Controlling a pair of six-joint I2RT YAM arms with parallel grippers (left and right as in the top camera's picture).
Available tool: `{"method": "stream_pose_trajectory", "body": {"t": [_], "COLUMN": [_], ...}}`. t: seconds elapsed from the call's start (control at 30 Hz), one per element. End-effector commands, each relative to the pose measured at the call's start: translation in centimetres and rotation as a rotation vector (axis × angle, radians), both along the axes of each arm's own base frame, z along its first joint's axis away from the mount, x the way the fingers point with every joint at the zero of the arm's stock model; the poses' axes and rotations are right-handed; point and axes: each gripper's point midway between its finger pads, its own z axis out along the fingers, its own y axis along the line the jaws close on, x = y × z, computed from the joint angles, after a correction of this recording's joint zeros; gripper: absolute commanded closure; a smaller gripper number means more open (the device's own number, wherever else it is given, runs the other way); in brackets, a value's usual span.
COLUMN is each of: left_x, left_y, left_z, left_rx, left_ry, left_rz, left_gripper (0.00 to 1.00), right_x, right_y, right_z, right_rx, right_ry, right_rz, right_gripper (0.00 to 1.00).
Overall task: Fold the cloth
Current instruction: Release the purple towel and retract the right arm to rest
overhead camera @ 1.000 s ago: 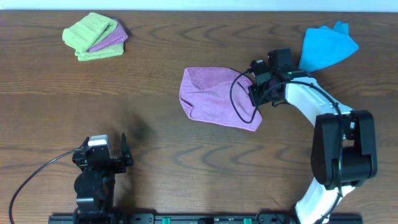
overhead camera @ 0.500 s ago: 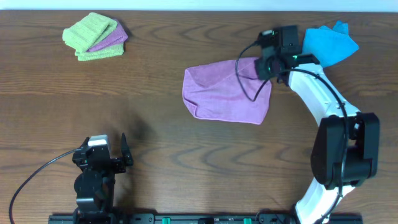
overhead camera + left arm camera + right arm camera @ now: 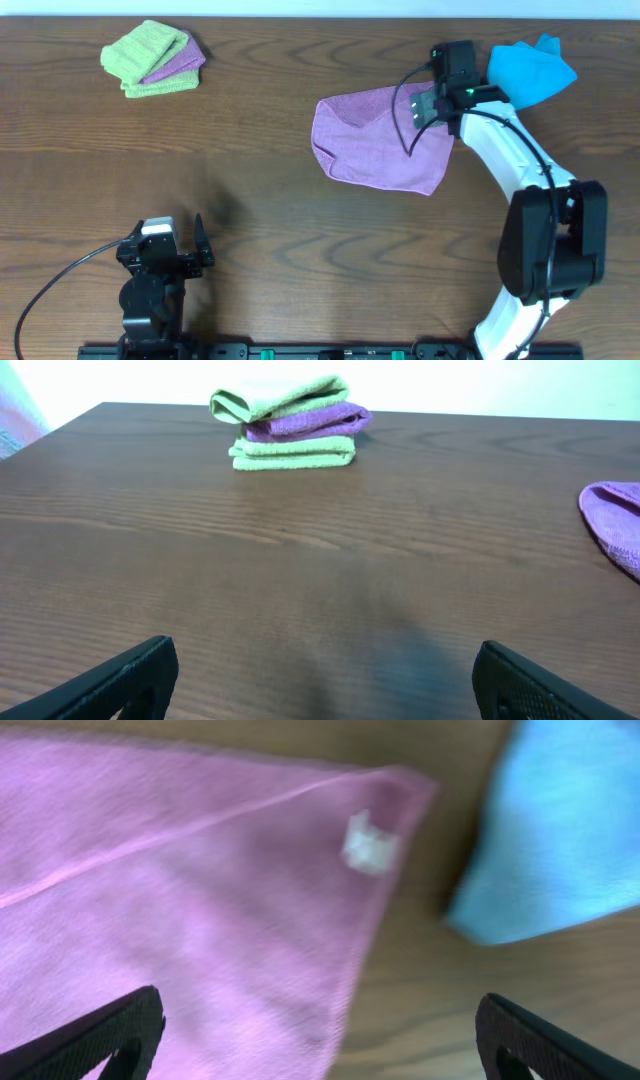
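The purple cloth (image 3: pixel 378 142) lies on the table right of centre, its left edge rounded as if doubled over. My right gripper (image 3: pixel 432 108) hovers over the cloth's upper right corner. In the right wrist view the cloth (image 3: pixel 180 900) fills the left side, and its white tag (image 3: pixel 370 842) shows near the corner. The right gripper (image 3: pixel 320 1050) is open with nothing between its fingers (image 3: pixel 115 1038). My left gripper (image 3: pixel 165 240) rests at the near left, far from the cloth. It (image 3: pixel 325 690) is open over bare wood, and the cloth's edge (image 3: pixel 618 525) shows at the right.
A bright blue cloth (image 3: pixel 530 70) lies at the far right, close to the right gripper; it (image 3: pixel 560 840) shows just beyond the purple corner. A stack of lime-green cloths with a purple one between (image 3: pixel 155 58) sits at the far left of the table (image 3: pixel 250 200).
The right gripper moved up and to the right with the cloth's edge, then opened and let it go. The cloth now lies further right. The left arm has not moved.
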Motion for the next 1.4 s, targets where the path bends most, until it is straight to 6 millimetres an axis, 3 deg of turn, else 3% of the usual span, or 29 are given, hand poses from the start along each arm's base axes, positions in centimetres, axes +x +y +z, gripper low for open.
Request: {"method": "stream_pose_trajectory", "body": {"t": [0.0, 0.07, 0.17, 0.2, 0.23, 0.27, 0.33, 0.37, 0.47, 0.63, 0.8, 0.93, 1.03, 1.17, 1.23, 1.3, 1.37], "left_x": [-0.1, -0.1, -0.1, -0.1, -0.1, -0.1, -0.1, -0.1, -0.1, -0.1, -0.1, -0.1, -0.1, -0.1, -0.1, -0.1, -0.1], "left_y": [0.4, 0.4, 0.4, 0.4, 0.4, 0.4, 0.4, 0.4, 0.4, 0.4, 0.4, 0.4, 0.4, 0.4, 0.4, 0.4, 0.4], "left_z": [-1.1, -1.1, -1.1, -1.1, -1.1, -1.1, -1.1, -1.1, -1.1, -1.1, -1.1, -1.1, -1.1, -1.1, -1.1, -1.1, -1.1], "left_rx": [0.017, 0.016, 0.016, 0.016, 0.016, 0.016, 0.016, 0.016, 0.016, 0.017, 0.016, 0.017, 0.016, 0.016, 0.016, 0.016, 0.017], "left_ry": [0.028, 0.028, 0.028, 0.028, 0.028, 0.028, 0.028, 0.028, 0.028, 0.028, 0.028, 0.028, 0.028, 0.028, 0.028, 0.028, 0.028], "left_rz": [0.016, 0.017, 0.017, 0.017, 0.017, 0.017, 0.017, 0.017, 0.017, 0.016, 0.017, 0.016, 0.017, 0.017, 0.017, 0.017, 0.016], "left_gripper": [0.05, 0.05, 0.05, 0.05, 0.04, 0.05, 0.05, 0.05, 0.05, 0.05, 0.05, 0.05, 0.05, 0.05, 0.05, 0.05, 0.05], "right_x": [-1.3, -2.7, -4.2, -4.5, -4.6, -4.5, -4.4, -4.2, -3.6, -3.0, -2.8, -2.4, -3.5, -4.8, -5.2, -5.6, -6.1], "right_y": [4.6, 6.9, 10.0, 10.8, 11.5, 12.1, 13.2, 13.7, 14.9, 15.8, 15.1, 14.4, 14.0, 13.6, 13.5, 13.4, 13.1], "right_z": [-1.4, -1.9, -2.1, -2.1, -2.0, -1.9, -1.8, -1.9, -2.4, -3.5, -5.3, -5.2, -5.1, -2.8, -0.2, 3.3, 5.6], "right_rx": [0.152, 0.227, 0.282, 0.275, 0.271, 0.273, 0.274, 0.275, 0.276, 0.244, 0.155, 0.085, 0.089, 0.099, 0.099, 0.106, 0.112], "right_ry": [0.088, 0.146, 0.193, 0.196, 0.190, 0.182, 0.163, 0.152, 0.130, 0.111, 0.131, 0.119, 0.179, 0.255, 0.256, 0.214, 0.178], "right_rz": [0.127, 0.184, 0.266, 0.294, 0.316, 0.329, 0.354, 0.365, 0.393, 0.462, 0.519, 0.512, 0.492, 0.442, 0.442, 0.446, 0.449], "right_gripper": [0.01, 0.04, 0.18, 0.52, 0.66, 0.70, 0.64, 0.47, 0.39, 0.36, 0.35, 0.33, 0.29, 0.25, 0.20, 0.19, 0.18]}}
